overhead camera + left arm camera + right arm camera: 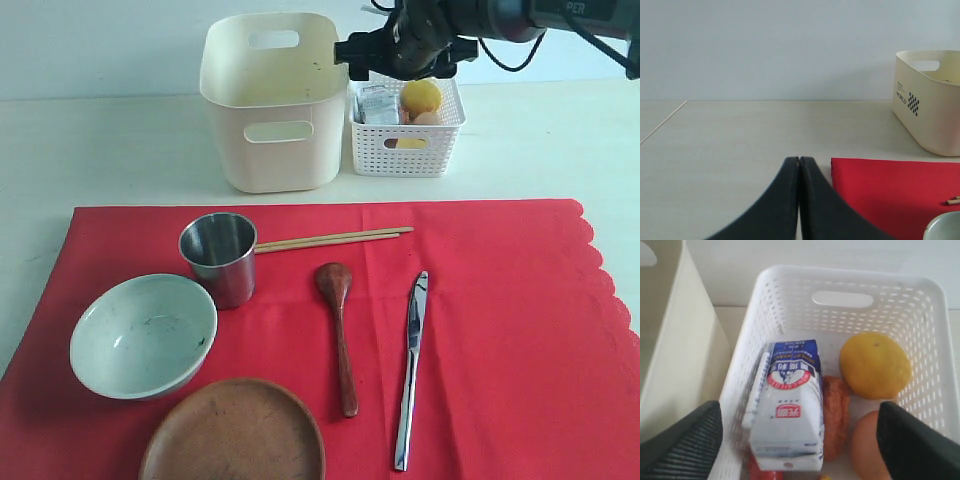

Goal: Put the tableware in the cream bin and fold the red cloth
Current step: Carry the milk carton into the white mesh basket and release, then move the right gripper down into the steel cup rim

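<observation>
Brown plate (235,432), red cloth (500,330) cut off below.

Black arm (480,18), dark cables (512,68), ribbed black jaws

Setting, as I log it from my station: a robot lab set-up staged as a dining spot. Evidence: plain pale counter (110,150) against a blank light wall (765,45); cabled black arm (480,18) above; bowl (143,335), plate (235,435) and knife (411,365) laid on a red cloth (510,330); cream bin (272,150) and lattice basket (405,155) behind.
</observation>
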